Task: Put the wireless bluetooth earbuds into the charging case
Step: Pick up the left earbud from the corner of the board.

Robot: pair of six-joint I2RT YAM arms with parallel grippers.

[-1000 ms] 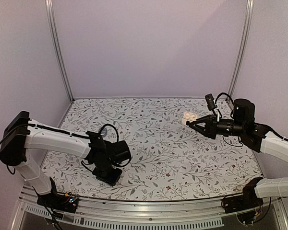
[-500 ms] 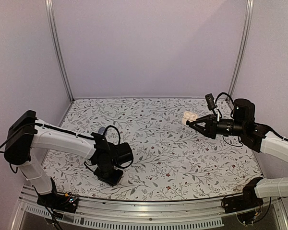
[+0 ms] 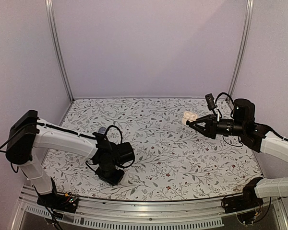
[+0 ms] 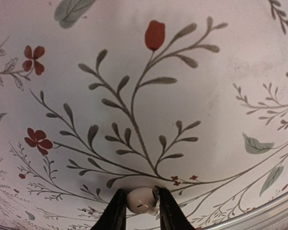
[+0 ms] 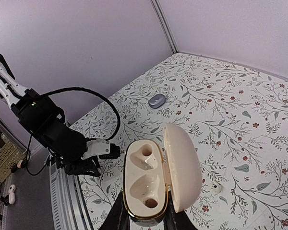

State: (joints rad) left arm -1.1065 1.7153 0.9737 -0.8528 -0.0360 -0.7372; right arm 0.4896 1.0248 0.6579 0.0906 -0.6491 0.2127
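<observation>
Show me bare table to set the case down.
Free: mid table, between left arm and held case; also the far strip by the back wall. Crowded: near left around that arm; a loose earbud lies below the case.

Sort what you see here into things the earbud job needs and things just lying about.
Needed for the job:
open cream plastic charging case, both slots empty, gripped by the right fingers
small white earbud, between the left fingers

Lying about:
grey oval object on the floral-patterned table
tiny white bit, too small to identify
</observation>
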